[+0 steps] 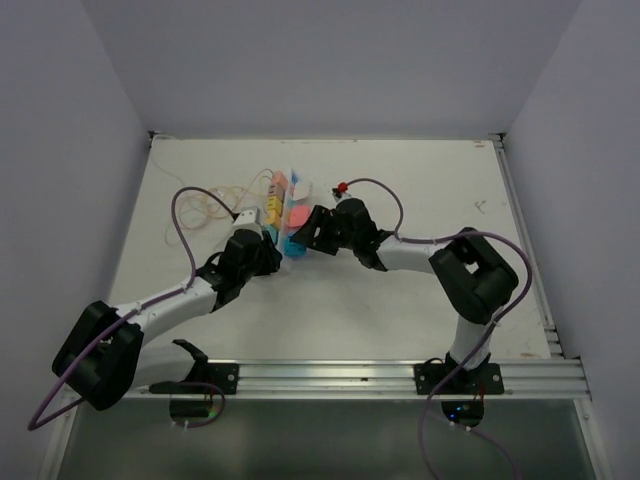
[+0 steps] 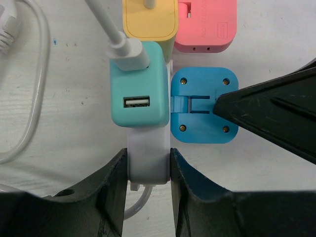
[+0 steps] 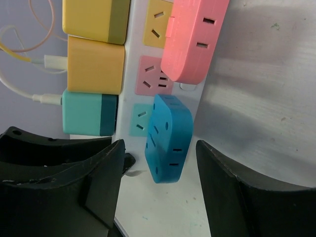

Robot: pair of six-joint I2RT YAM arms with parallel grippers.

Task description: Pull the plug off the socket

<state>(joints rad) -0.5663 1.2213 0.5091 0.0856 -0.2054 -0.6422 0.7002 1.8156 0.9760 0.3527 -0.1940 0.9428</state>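
Observation:
The socket (image 1: 284, 205), a white power strip with pastel outlet faces, lies mid-table. My left gripper (image 1: 270, 252) is shut on its near end; in the left wrist view both fingers press the white body (image 2: 148, 155). A blue plug (image 3: 168, 138) sits in the strip's end outlet, tilted, beside a teal outlet face. My right gripper (image 3: 159, 150) is open, its fingers on either side of the blue plug with a gap to each. In the left wrist view the blue plug (image 2: 203, 104) shows with a right finger (image 2: 271, 113) beside it.
A pink plug (image 3: 192, 39) sits next to the blue one. A teal USB charger (image 2: 138, 94) and yellow chargers (image 3: 96, 64) with white cables (image 2: 39, 74) fill the strip's other side. Loose cords (image 1: 215, 205) lie to the left. Walls enclose the table.

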